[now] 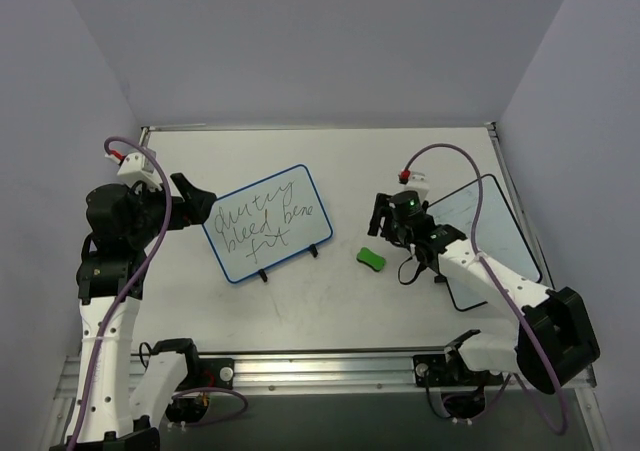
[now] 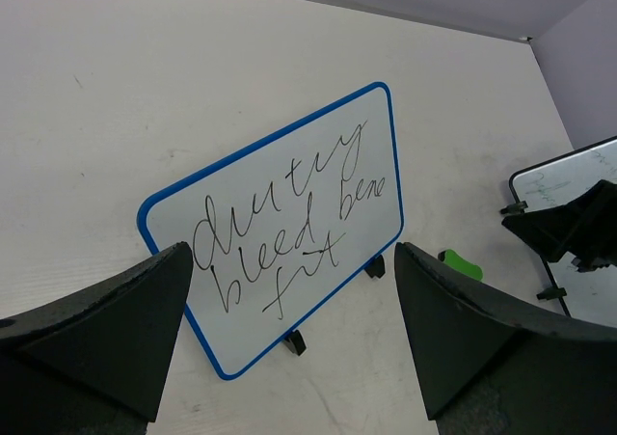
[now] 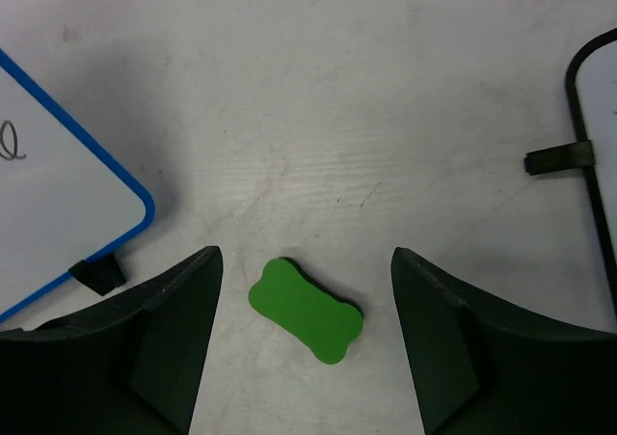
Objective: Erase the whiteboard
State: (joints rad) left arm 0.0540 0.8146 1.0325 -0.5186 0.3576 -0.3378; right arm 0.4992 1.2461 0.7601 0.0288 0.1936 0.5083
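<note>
The right arm has its jaws parted above a green eraser that lies flat on the bench; neither jaw touches it. The left arm has its jaws released wide with nothing between them, facing the whiteboard from its left. The whiteboard stands left of centre on two small black feet, blue-framed, with black scribbles on it. The eraser lies near its right foot, apart from it. A black-framed board lies at the right.
</note>
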